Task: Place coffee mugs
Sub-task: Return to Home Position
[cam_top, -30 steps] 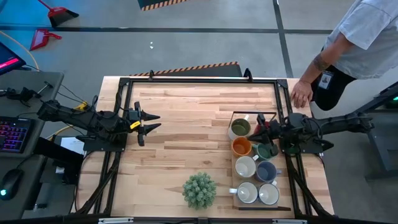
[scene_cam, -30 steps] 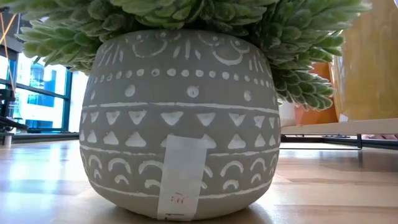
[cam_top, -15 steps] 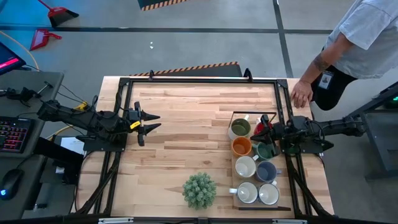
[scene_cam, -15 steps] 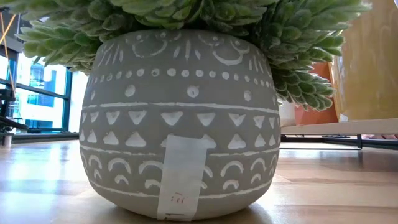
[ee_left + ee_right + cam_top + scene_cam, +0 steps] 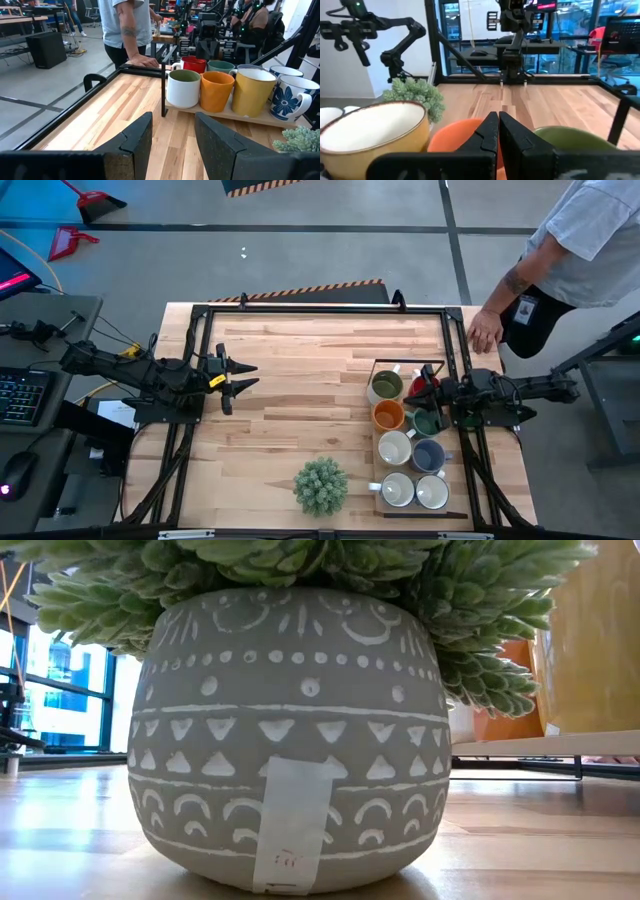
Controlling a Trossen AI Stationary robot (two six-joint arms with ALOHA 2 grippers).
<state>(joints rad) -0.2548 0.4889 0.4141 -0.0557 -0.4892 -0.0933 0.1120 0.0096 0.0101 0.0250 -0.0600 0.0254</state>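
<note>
- High view is showing you the right gripper (image 5: 428, 393) hanging low over the coffee mugs (image 5: 394, 448). The red mug (image 5: 419, 384) is sitting just beside its fingertips, and the other mugs are standing in two rows beneath and beside it.
- Right wrist view is showing its two fingers (image 5: 487, 131) pressing together with nothing between them. The orange mug (image 5: 452, 134) and the olive green mug (image 5: 575, 137) are lying just under the tips.
- Judging from that, you are heading home from right on top of the rims. Rising before pulling back along the arm looks safest, since a flat retreat could clip a mug.
- Left gripper (image 5: 245, 376) is waiting well apart from the mugs, which are lying straight ahead of it across the table on their shelf (image 5: 245, 115). Its jaws are standing partly open and holding nothing.
- A person's hand (image 5: 484, 332) is resting on the table frame near the right arm, so you are working with little margin there.
</note>
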